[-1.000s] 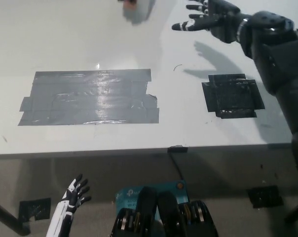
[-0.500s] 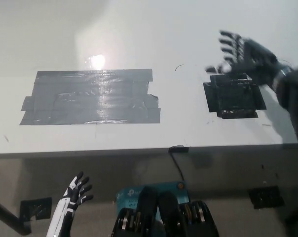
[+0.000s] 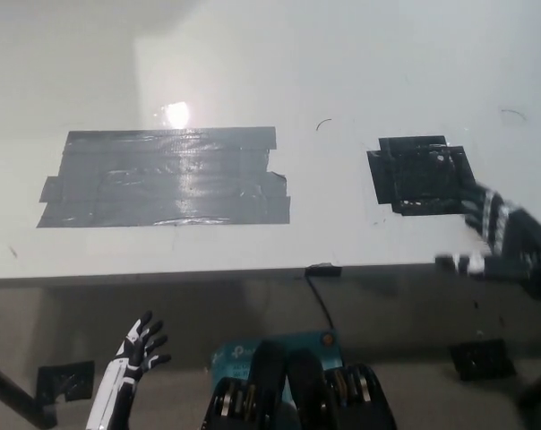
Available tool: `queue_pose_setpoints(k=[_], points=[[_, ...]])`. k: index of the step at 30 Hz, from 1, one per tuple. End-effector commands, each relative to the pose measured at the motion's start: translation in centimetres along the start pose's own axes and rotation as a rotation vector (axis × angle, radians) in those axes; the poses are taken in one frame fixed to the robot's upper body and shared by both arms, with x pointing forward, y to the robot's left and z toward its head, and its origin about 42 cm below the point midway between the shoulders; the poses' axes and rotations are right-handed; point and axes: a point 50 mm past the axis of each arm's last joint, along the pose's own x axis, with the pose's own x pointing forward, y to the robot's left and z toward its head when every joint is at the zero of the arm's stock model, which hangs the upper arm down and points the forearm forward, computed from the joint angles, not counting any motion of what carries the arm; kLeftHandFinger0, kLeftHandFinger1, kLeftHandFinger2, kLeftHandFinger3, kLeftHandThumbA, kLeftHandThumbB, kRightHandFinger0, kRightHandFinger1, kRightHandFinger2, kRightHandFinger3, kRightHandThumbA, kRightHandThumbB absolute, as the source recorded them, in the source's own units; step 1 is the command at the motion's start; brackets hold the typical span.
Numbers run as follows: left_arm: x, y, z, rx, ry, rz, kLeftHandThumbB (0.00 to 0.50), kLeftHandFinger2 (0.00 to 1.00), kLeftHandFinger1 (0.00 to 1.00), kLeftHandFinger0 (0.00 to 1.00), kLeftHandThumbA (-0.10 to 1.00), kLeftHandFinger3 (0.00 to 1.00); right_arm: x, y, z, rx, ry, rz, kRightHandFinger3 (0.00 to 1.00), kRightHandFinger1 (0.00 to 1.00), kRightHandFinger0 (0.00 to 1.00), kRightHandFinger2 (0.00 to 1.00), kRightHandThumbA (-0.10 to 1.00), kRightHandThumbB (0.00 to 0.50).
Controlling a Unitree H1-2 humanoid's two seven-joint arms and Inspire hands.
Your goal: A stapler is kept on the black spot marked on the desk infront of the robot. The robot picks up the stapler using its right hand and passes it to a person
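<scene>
1. One view only, from the head: white desk top (image 3: 342, 72) with a square patch of black tape (image 3: 423, 175) at right and a wide grey tape rectangle (image 3: 163, 176) at left.
2. No stapler in sight; black patch bare.
3. Black right hand (image 3: 503, 240) blurred at the desk's right front edge, empty, fingers apart.
4. White left hand (image 3: 138, 348) low at left, below the desk, fingers spread, holding nothing.

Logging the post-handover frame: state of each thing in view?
black tape spot: bare, no stapler on it
grey tape patch: flat on desk, nothing on it
desk: stapler not visible
right hand: blurred at desk's right edge, holding nothing visible
left hand: open, below the desk edge
</scene>
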Motion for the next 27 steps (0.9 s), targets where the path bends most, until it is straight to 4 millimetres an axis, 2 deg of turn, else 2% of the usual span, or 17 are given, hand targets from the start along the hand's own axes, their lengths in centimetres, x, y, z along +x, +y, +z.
queue_pose_setpoints(k=[1,2,3,5,6,8,9,12,16,18,20,23,24,27], points=[[-1.4,0.1,0.1,0.006,-0.023,-0.004,0.5,0.93,0.89,0.81,1.0,1.0,-23.0,12.0,10.0,-0.001,-0.854,0.393,1.0,1.0,1.0,1.0,0.98,0.5],[-1.7,0.0,-0.1,0.009,-0.017,-0.005,0.5,0.93,0.89,0.81,1.0,1.0,-23.2,12.4,9.5,0.029,-0.837,0.395,1.0,1.0,1.0,1.0,0.97,0.5],[-2.2,0.0,-0.2,0.017,-0.008,-0.005,0.5,0.93,0.89,0.81,1.0,1.0,-23.5,13.1,8.5,0.12,-0.787,0.392,1.0,1.0,1.0,1.0,0.91,0.5],[-2.9,-0.1,-0.6,0.015,0.002,-0.007,0.5,0.93,0.9,0.81,1.0,1.0,-23.3,13.8,6.6,0.192,-0.73,0.357,1.0,1.0,1.0,1.0,1.0,0.5],[-3.1,-0.1,-0.6,0.015,0.004,-0.008,0.5,0.93,0.9,0.81,1.0,1.0,-23.3,13.9,6.4,0.2,-0.723,0.352,1.0,1.0,1.0,1.0,1.0,0.5],[-3.6,0.0,-0.9,0.016,0.017,-0.01,0.5,0.94,0.9,0.82,1.0,1.0,-22.7,14.9,4.4,0.232,-0.66,0.294,1.0,1.0,1.0,1.0,1.0,0.5],[-3.8,0.1,-1.1,0.021,0.023,-0.012,0.5,0.94,0.9,0.82,1.0,1.0,-22.1,15.2,2.9,0.23,-0.622,0.274,1.0,1.0,1.0,1.0,1.0,0.478],[-4.2,-0.1,-1.2,0.01,0.047,-0.013,0.5,0.94,0.91,0.83,1.0,1.0,-20.7,14.8,0.5,0.205,-0.525,0.222,1.0,1.0,1.0,1.0,1.0,0.458],[-4.8,-0.1,-1.6,0.01,0.051,-0.016,0.5,0.95,0.9,0.82,1.0,1.0,-17.9,14.0,-4.6,0.249,-0.353,0.12,1.0,1.0,1.0,1.0,1.0,0.356],[-5.1,-0.2,-1.6,0.014,0.051,-0.017,0.5,0.94,0.9,0.81,1.0,1.0,-16.9,13.7,-6.9,0.25,-0.283,0.073,1.0,1.0,1.0,1.0,1.0,0.33],[-5.4,-0.4,-1.7,0.011,0.054,-0.019,0.5,0.94,0.9,0.81,1.0,1.0,-16.4,13.6,-8.7,0.262,-0.231,0.048,1.0,1.0,1.0,1.0,1.0,0.326],[-5.7,-0.4,-1.7,0.007,0.062,-0.018,0.5,0.94,0.9,0.81,1.0,1.0,-15.9,13.6,-10.5,0.268,-0.186,0.038,1.0,1.0,1.0,1.0,1.0,0.297],[-5.7,-0.3,-1.7,0.008,0.064,-0.016,0.5,0.94,0.9,0.81,1.0,1.0,-15.7,13.6,-10.7,0.281,-0.175,0.042,1.0,1.0,1.0,1.0,1.0,0.331],[-5.7,-0.2,-1.9,0.006,0.077,-0.016,0.5,0.95,0.91,0.81,1.0,1.0,-15.4,13.4,-10.9,0.275,-0.172,0.042,1.0,1.0,1.0,1.0,1.0,0.334]])
